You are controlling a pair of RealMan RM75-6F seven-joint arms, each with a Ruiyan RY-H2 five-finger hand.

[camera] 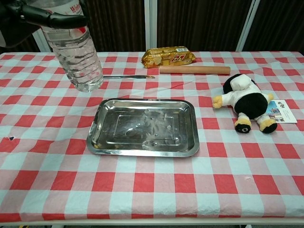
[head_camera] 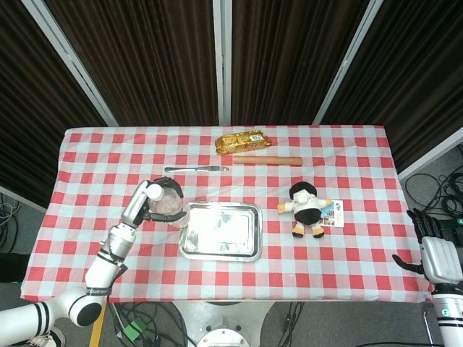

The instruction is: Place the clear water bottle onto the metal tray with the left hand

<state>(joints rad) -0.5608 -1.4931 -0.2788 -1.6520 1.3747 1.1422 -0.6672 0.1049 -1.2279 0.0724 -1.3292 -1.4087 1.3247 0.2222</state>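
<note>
My left hand [head_camera: 160, 196] grips the clear water bottle [head_camera: 165, 206] near its top and holds it upright in the air. In the chest view the bottle [camera: 76, 52] hangs above the cloth just left of the metal tray [camera: 142, 127], with dark fingers [camera: 52, 18] wrapped around its label. The tray [head_camera: 220, 230] lies empty at the table's middle. My right hand [head_camera: 438, 253] hangs off the table's right edge with nothing in it, fingers apart.
A butter knife [camera: 121, 77] lies behind the tray. A gold snack pack [camera: 169, 56] and a wooden rolling pin [camera: 194, 70] sit at the back. A plush toy [camera: 247, 102] and a small card [camera: 281, 111] lie to the right.
</note>
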